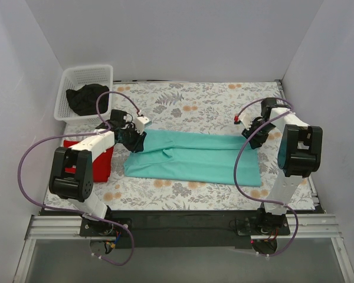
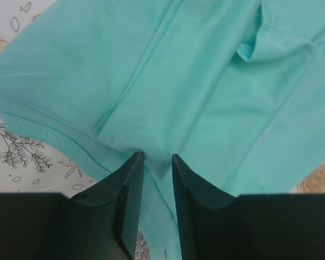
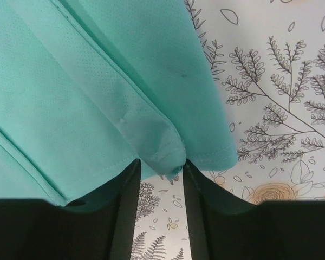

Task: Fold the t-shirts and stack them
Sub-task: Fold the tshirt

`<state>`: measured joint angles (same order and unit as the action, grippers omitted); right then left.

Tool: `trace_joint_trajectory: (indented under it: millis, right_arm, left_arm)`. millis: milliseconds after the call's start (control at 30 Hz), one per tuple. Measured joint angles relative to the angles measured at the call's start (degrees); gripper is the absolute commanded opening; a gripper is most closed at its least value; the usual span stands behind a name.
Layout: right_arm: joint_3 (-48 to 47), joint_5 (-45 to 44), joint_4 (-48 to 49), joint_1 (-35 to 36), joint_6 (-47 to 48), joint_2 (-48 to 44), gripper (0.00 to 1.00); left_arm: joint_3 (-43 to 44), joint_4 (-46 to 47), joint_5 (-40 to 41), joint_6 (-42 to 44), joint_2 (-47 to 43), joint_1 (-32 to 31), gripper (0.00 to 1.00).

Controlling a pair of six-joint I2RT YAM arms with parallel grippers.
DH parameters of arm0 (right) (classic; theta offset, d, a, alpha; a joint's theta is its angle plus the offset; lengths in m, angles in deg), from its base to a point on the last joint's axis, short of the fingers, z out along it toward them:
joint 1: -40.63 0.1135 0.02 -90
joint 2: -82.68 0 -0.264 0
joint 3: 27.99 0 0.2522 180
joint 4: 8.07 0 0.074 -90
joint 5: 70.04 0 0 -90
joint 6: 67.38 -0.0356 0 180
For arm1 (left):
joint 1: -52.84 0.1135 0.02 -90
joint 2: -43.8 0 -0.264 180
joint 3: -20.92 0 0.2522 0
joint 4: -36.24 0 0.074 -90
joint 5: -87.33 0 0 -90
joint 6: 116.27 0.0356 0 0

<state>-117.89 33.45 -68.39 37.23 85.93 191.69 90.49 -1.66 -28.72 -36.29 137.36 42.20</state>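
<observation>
left gripper jaws barely parted, teal t-shirt hem loose between tips, right gripper likewise, fold between, red t-shirt top view only

Teal-green t-shirt filled the view, stitched folds ran diagonally, jaws stood slightly apart over its edge, floral cloth peeked left.

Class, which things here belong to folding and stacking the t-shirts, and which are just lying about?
Belong to the job:
teal t-shirt
red t-shirt, to its left

Just lying about:
white mesh basket
dark cloth inside it
floral cloth underneath
</observation>
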Motion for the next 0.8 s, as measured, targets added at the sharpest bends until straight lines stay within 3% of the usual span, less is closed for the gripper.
trace_joint_trajectory:
  millis: [67,133,300,533,800]
  right_arm:
    - [0.09,-0.52,-0.02,-0.02,0.17,-0.70,0.59]
    - [0.09,-0.85,-0.20,0.00,0.55,-1.49,0.63]
    - [-1.68,-0.81,-2.69,-0.02,0.92,-3.43,0.63]
    - [-13.75,2.14,-6.95,0.07,-1.14,-0.31,0.55]
    - [-16.63,3.48,-10.56,1.77,-3.30,7.50,0.53]
  left_arm:
    - [0.07,-2.45,-1.46,3.30,-1.03,0.02,0.34]
    - [0.44,-5.42,-2.91,6.27,-2.27,0.02,0.37]
    - [7.04,-9.70,-4.68,6.56,-1.60,-0.11,0.45]
    - [21.42,-8.92,-5.68,-0.42,9.44,-0.31,0.45]
    - [25.14,-12.90,-6.12,-3.41,20.39,-2.36,0.45]
